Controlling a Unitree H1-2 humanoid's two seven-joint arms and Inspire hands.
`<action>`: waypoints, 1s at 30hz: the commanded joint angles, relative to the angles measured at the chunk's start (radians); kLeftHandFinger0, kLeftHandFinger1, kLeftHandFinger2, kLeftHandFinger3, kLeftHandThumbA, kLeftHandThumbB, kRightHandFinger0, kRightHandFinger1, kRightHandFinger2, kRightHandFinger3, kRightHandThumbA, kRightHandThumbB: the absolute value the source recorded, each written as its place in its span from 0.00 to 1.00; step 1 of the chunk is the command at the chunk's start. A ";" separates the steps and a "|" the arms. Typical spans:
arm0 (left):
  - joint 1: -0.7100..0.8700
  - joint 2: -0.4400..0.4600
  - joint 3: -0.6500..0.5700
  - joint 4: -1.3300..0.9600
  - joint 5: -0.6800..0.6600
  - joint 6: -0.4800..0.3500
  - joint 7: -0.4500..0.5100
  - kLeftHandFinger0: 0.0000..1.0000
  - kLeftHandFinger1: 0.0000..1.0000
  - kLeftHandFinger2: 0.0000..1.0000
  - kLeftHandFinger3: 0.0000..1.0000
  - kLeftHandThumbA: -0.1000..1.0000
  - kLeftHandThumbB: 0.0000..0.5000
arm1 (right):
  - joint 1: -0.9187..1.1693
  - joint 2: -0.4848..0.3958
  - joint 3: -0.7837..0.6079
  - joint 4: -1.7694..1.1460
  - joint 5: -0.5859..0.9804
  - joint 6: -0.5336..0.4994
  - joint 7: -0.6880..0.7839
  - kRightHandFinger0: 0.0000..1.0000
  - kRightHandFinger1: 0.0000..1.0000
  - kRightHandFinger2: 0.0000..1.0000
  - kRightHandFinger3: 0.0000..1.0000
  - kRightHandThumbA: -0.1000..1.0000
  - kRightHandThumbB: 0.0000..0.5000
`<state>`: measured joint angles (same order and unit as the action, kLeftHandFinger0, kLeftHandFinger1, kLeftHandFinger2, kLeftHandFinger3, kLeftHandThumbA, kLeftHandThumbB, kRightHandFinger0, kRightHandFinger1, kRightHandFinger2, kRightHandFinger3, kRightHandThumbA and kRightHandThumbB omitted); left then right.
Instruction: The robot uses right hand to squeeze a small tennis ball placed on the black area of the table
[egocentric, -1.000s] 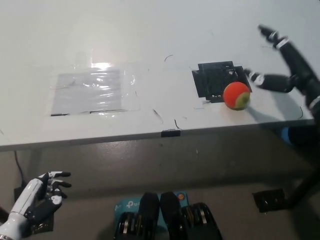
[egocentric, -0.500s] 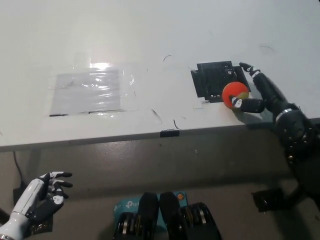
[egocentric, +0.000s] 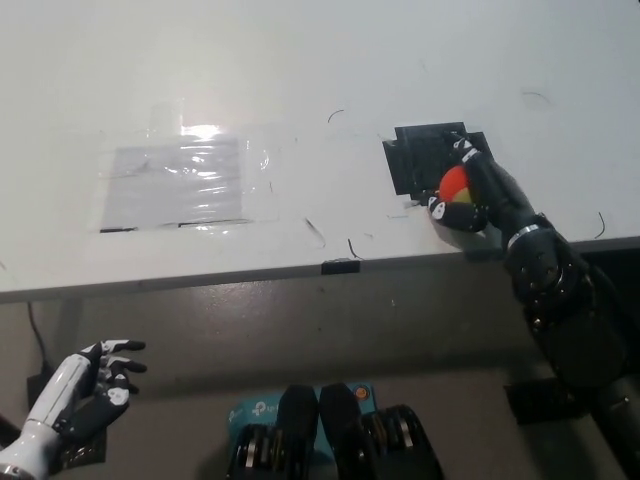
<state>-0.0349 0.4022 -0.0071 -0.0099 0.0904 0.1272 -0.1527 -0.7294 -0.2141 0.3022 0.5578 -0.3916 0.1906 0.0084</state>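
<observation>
The white left hand (egocentric: 85, 385) is resting low, below the table edge, fingers spread and empty. Farther up, the black right hand (egocentric: 478, 190) is holding its fingers open around the tennis ball (egocentric: 455, 186) on the table (egocentric: 300, 80) at the black area's (egocentric: 425, 155) near edge.

One ball (egocentric: 455, 186), two hands (white (egocentric: 84, 392), black (egocentric: 482, 190)), one table (egocentric: 300, 80)

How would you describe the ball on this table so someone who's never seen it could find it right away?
Start at the large white table and go to its right front edge, where a patch of black tape is stuck down. At that patch's right corner the robot's black right hand is open around a small orange and yellow-green tennis ball. It is the only round, brightly coloured thing there.
</observation>
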 joint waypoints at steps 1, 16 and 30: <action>-0.031 0.016 -0.001 -0.018 0.012 0.002 -0.015 0.41 0.52 0.62 0.71 0.19 0.15 | -0.062 -0.021 0.040 0.004 -0.029 -0.031 0.075 1.00 1.00 1.00 1.00 0.63 0.93; -0.079 0.017 0.000 -0.007 0.016 0.000 -0.029 0.43 0.52 0.63 0.75 0.18 0.12 | -0.096 -0.111 0.286 0.041 -0.125 0.183 0.398 0.28 0.66 1.00 1.00 0.00 0.10; -0.070 0.020 0.006 -0.023 0.022 0.003 -0.031 0.48 0.56 0.67 0.77 0.18 0.07 | -0.050 -0.160 0.528 -0.012 -0.390 0.139 0.246 0.00 0.03 0.27 0.68 0.00 0.00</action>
<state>-0.0902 0.4019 -0.0069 -0.0071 0.1091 0.1305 -0.1721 -0.8706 -0.3471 0.7775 0.5447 -0.6795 0.3481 0.2532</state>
